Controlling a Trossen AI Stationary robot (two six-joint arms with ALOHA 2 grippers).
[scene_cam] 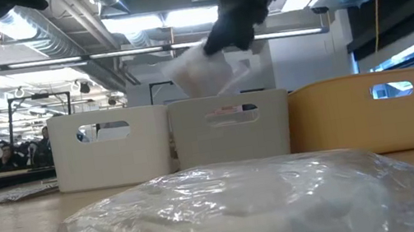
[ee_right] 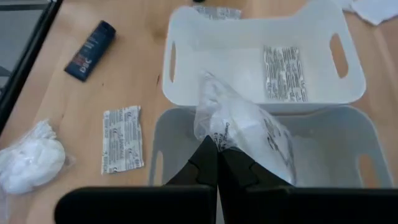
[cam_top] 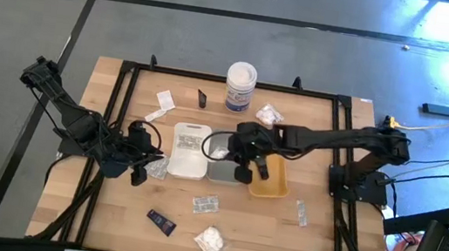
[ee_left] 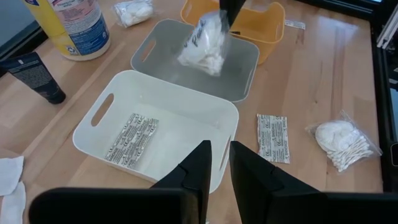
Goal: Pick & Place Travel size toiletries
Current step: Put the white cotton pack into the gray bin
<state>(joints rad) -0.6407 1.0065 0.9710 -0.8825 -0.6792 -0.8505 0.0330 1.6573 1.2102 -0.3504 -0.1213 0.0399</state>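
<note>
My right gripper (ee_right: 216, 157) is shut on a white plastic-wrapped bundle (ee_right: 249, 134) that hangs above the grey tray (cam_top: 222, 174). The left wrist view shows this bundle (ee_left: 204, 43) over the grey tray (ee_left: 155, 50). The white tray (ee_left: 102, 140) holds a printed sachet (ee_left: 132, 137). My left gripper (ee_left: 216, 163) waits near the white tray's left side, a narrow gap between its fingers and nothing in it. Loose on the table lie a sachet (cam_top: 206, 203), a black tube (cam_top: 162, 221) and another bundle (cam_top: 210, 242). My right gripper pinches the bundle's clear wrap at its upper edge (ee_right: 213, 138) between the two fingers. The fingers slant down from the table's right side. The bundle hangs tilted below them, clear of the grey tray.
The orange tray (cam_top: 271, 183) stands right of the grey one. A tall white tub (cam_top: 240, 86) stands at the far edge, with a black tube (cam_top: 202, 98), a sachet (cam_top: 165, 99) and a bundle (cam_top: 270, 114) near it. A sachet (cam_top: 301, 212) lies toward the near right.
</note>
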